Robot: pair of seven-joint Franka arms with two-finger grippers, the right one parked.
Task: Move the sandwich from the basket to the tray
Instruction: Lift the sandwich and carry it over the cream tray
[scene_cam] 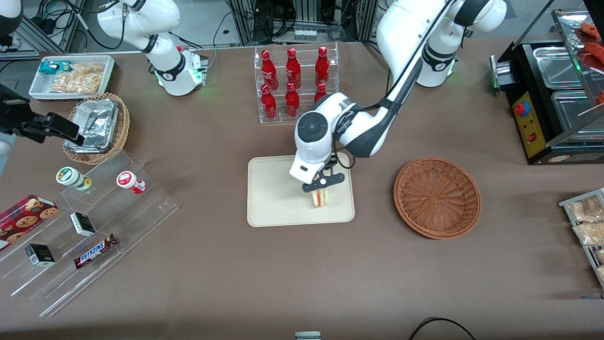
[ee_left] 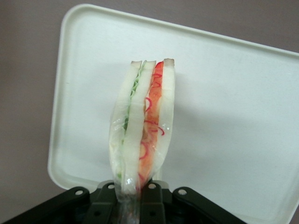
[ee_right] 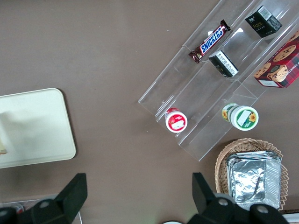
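Observation:
The sandwich, a wrapped wedge of white bread with red and green filling, hangs from my left gripper over the cream tray. It is slightly off the tray's middle, toward the basket. I cannot tell whether its lower end touches the tray. In the left wrist view the black fingers of the gripper are shut on the clear wrap at the sandwich's end, with the tray beneath. The reddish-brown wicker basket stands empty beside the tray, toward the working arm's end of the table.
A clear rack of red bottles stands farther from the front camera than the tray. A stepped clear display with snacks and a tan basket with a foil container lie toward the parked arm's end. A black food warmer is at the working arm's end.

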